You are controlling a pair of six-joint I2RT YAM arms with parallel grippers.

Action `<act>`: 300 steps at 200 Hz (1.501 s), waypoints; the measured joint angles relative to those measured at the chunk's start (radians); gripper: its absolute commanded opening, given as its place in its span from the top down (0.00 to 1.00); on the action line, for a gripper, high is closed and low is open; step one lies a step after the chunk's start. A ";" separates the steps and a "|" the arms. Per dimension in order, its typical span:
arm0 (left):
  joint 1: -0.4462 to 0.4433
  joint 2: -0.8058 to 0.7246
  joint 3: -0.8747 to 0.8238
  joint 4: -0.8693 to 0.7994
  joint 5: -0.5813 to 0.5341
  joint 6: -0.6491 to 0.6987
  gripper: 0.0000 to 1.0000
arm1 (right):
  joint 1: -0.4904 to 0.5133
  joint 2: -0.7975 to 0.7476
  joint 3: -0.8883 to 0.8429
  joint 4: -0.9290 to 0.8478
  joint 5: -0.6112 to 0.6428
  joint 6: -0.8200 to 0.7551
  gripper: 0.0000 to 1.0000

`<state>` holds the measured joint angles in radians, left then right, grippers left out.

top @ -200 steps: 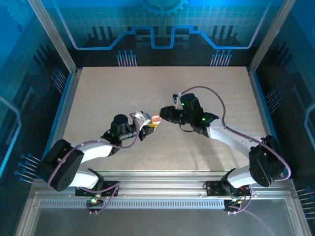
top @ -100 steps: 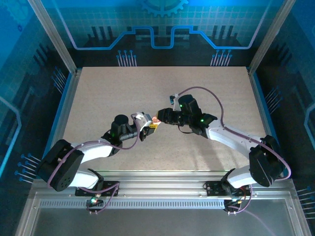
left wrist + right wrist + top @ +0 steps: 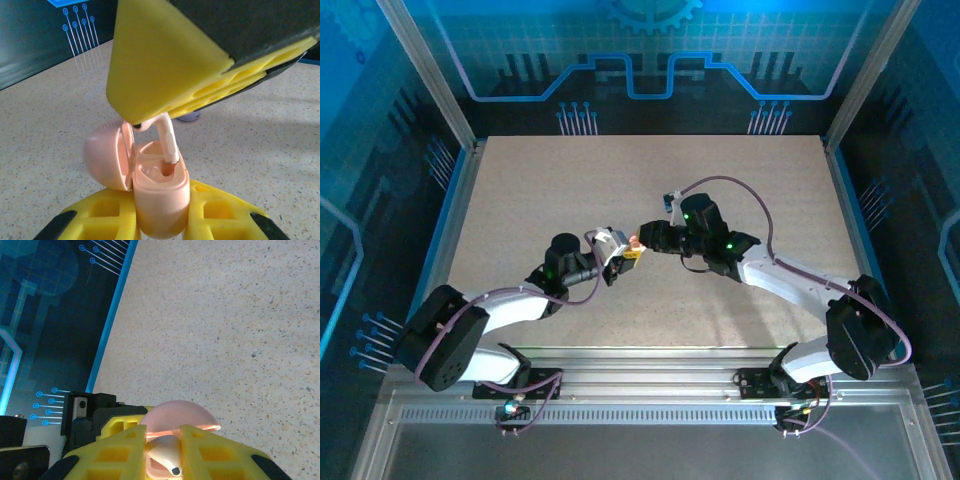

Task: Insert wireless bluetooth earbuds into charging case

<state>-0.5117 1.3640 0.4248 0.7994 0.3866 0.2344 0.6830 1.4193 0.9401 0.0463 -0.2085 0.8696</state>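
The left gripper (image 3: 160,222) is clamping the open case (image 3: 159,192), mouth up. Directly above, the right gripper (image 3: 166,452) is pinching 1 earbud (image 3: 169,140); its stem is pointing almost straight down, with the tip just entering the case.

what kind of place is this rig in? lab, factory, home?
Most likely a purpose-built robot test cell, not a home: blue circuit-print walls on aluminium frame posts enclose a speckled table, with a slotted rail along the near edge.
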 measured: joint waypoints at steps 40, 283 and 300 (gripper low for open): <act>-0.001 -0.002 0.000 0.000 0.000 -0.011 0.88 | 0.006 0.000 -0.011 0.023 0.014 -0.010 0.78; -0.001 -0.043 0.000 -0.001 -0.008 -0.016 0.87 | 0.010 -0.139 -0.002 -0.074 0.029 -0.087 0.61; -0.001 -0.044 0.000 -0.001 -0.008 -0.009 0.88 | 0.006 -0.165 0.015 -0.120 0.041 -0.109 0.59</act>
<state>-0.5129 1.3201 0.4248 0.7982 0.3790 0.2253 0.6895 1.2541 0.9554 -0.0738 -0.1677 0.7601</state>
